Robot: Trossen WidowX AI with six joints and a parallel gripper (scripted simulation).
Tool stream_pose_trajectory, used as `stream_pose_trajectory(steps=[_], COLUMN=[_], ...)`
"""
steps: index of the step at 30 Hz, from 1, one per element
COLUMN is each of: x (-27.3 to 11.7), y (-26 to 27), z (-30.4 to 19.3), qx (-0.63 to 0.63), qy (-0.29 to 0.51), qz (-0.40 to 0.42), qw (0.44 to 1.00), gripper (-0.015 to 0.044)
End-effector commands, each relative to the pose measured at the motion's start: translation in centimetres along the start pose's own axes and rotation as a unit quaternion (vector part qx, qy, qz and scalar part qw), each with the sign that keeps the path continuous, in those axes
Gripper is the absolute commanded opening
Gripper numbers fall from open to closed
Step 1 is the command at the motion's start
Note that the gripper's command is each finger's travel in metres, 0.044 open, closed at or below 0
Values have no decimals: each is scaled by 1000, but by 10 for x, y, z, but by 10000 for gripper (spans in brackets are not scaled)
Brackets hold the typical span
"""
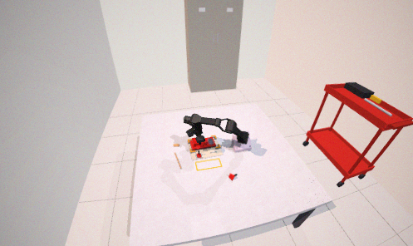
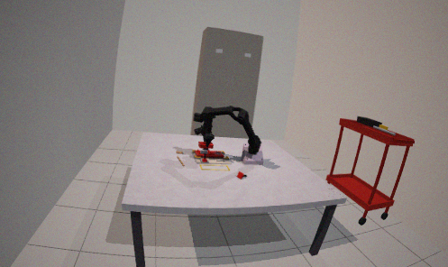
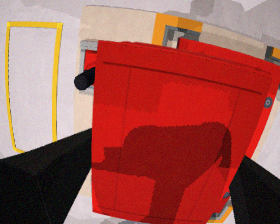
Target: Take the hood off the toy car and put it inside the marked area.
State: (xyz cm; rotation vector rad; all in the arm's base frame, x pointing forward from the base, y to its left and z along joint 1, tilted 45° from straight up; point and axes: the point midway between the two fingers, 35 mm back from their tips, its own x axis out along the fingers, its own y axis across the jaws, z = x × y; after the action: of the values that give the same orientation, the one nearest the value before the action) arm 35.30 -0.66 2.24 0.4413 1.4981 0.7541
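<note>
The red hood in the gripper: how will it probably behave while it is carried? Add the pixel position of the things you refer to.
The hood (image 3: 176, 110) is probably stiff: its panel keeps a flat shape between the tool's fingers. It may tilt if bumped, since the fingers hold only two opposite sides. Its smooth-looking surface might be a little slippery.

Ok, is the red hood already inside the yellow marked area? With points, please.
No, the wrist view shows the hood (image 3: 136, 105) beside the yellow outline (image 3: 56, 85).

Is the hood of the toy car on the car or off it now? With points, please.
Off: the hood (image 2: 205, 144) (image 3: 166, 110) is between the jaws, raised above the car body (image 2: 216, 154).
</note>
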Motion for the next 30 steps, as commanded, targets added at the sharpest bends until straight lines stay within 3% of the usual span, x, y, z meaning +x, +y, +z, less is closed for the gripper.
stream_pose_trajectory(steps=[1,24,30], x=[-5,-7,-7], y=[27,155,162], z=[0,-32,-35], qx=[0,-1,-1], qy=[-5,-5,-4], qz=[-1,6,7], qw=[1000,1000,1000], gripper=[0,0,0])
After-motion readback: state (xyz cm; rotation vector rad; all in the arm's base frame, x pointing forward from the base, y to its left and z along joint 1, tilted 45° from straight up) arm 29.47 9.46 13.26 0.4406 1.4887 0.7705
